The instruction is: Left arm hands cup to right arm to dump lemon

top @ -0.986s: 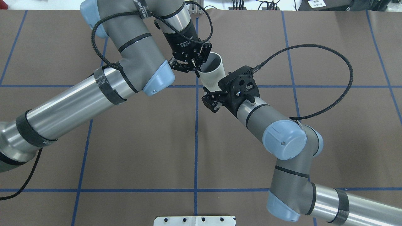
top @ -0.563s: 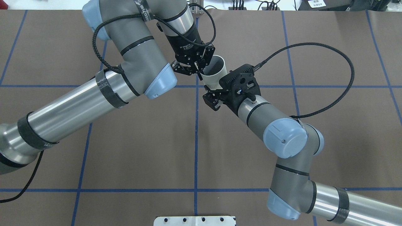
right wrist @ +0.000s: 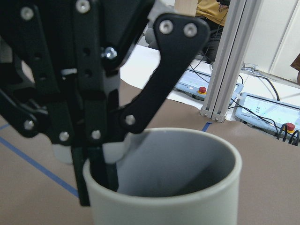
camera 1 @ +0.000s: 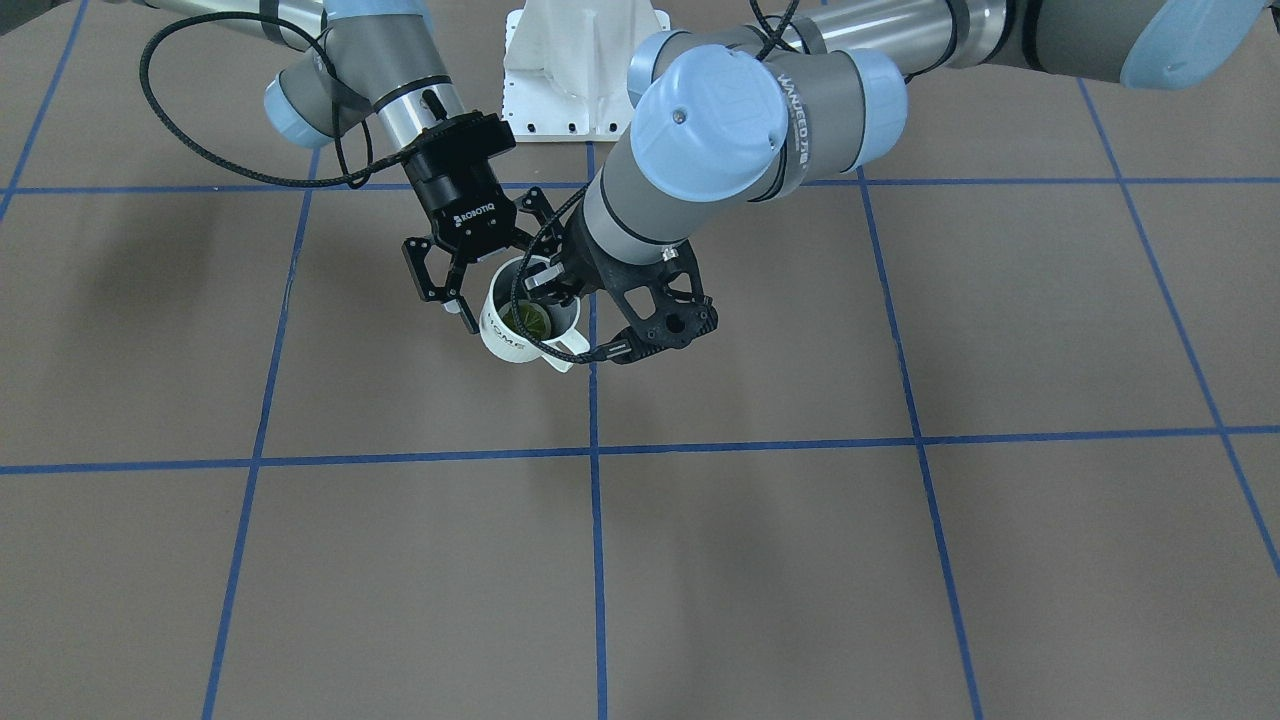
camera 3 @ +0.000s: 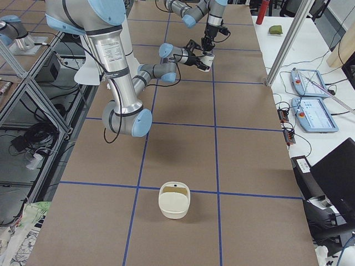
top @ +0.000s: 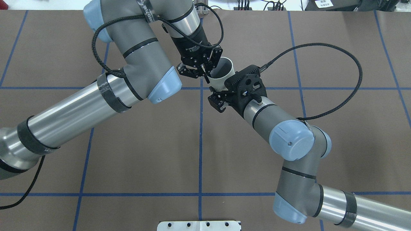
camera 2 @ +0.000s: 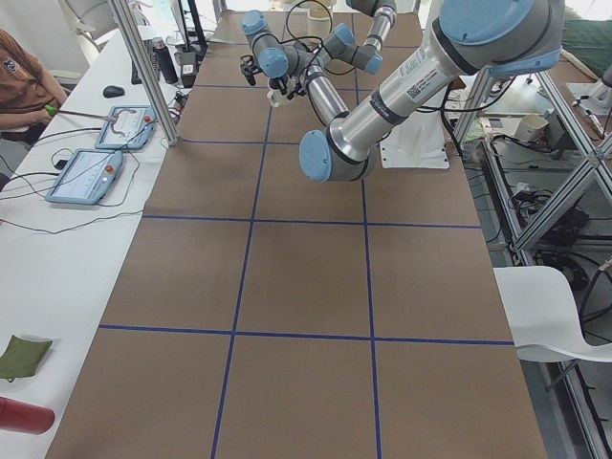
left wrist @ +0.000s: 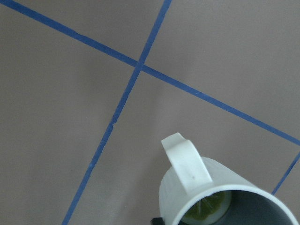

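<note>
The cream-white cup (camera 1: 503, 337) hangs tilted over the table's middle, handle towards the operators' side. The yellow-green lemon (camera 1: 527, 320) lies inside it and also shows in the left wrist view (left wrist: 208, 209). My left gripper (top: 205, 73) is shut on the cup's rim (top: 219, 82), one finger (right wrist: 97, 165) inside the mouth. My right gripper (camera 1: 500, 290), lettered ROBOTIQ, is open with its fingers on either side of the cup's body; I cannot tell whether they touch it. The cup's mouth (right wrist: 180, 201) fills the right wrist view.
A cream bowl (camera 3: 174, 200) stands far off on the table towards the robot's right end. The right arm's black cable (top: 322, 48) loops above the table. The white base plate (camera 1: 585, 95) sits at the robot's side. Control tablets (camera 2: 88, 175) lie beyond the table edge.
The left gripper has carried the cup slightly towards the right arm. The right gripper has barely moved at the cup's body, still open.
</note>
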`<action>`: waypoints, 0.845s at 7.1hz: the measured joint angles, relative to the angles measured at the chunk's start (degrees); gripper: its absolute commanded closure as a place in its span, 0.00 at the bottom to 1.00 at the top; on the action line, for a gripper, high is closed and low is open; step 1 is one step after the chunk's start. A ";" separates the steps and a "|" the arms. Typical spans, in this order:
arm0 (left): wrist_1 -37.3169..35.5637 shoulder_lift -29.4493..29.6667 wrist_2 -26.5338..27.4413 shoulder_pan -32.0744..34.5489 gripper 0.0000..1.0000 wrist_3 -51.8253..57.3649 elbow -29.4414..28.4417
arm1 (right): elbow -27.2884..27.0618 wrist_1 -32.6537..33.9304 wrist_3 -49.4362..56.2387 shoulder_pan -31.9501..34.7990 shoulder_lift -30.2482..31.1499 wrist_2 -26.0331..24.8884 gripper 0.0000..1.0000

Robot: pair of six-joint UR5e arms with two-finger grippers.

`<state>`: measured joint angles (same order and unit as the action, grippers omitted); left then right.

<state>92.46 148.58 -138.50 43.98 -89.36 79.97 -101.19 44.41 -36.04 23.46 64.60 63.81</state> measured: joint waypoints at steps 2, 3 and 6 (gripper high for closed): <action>0.00 0.04 -0.01 -0.39 1.00 -0.10 0.33 | 0.03 -0.03 0.00 0.01 0.00 0.00 0.55; 0.02 0.04 -0.10 -0.44 0.01 -0.11 0.40 | 0.06 -0.03 0.00 0.01 0.02 0.06 0.83; 0.61 -0.48 -0.04 -0.46 0.00 0.51 1.91 | 0.35 0.03 -0.06 0.02 0.02 0.33 0.90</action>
<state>93.07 148.10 -138.54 43.52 -88.84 81.89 -100.85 44.44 -36.09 23.48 64.62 64.14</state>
